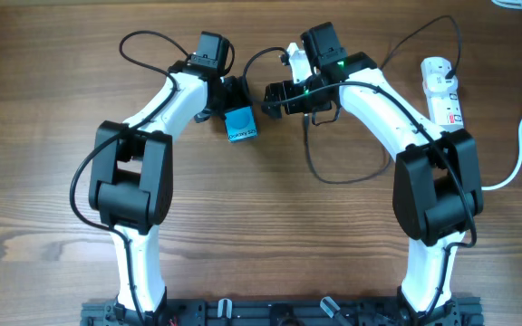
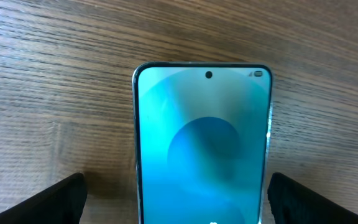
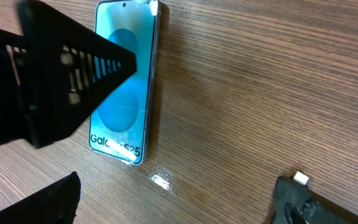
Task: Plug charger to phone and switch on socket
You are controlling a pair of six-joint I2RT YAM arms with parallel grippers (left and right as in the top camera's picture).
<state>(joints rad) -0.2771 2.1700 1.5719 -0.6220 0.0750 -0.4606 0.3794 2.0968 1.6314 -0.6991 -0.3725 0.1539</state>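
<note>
**While both grippers stand open, the plug is not in the phone yet**

Step in hand, as I read it: lining up for the plug-in. The phone lies flat and face up on the table, between the two wrists. The left gripper straddles it with jaws apart and a gap on each side, no contact. The right gripper hangs near the phone, jaws wide, nothing between them.

Likely the charger: a thin black cable loops on the wood below the right gripper and runs off under the right arm. Its plug end is hard to pin down. A small pale tip sits right at one right-hand finger. It may be the plug. I can't tell, nor whether it's carried or just lying there.

The socket is well apart at the far right, beside the right arm, with its thick white cord trailing away. Switch position is unreadable from above.

Next move, my guess: the left closes on the phone's long edges to pin it. The right then squares the plug to the port, presumably at the "Galaxy" end, and pushes straight in. Any tilt and it skids off. The switch comes after.

Containers: none in view. The only receptacles are the strip's outlets. A white block at its far end could be the adapter, not sure.
</note>
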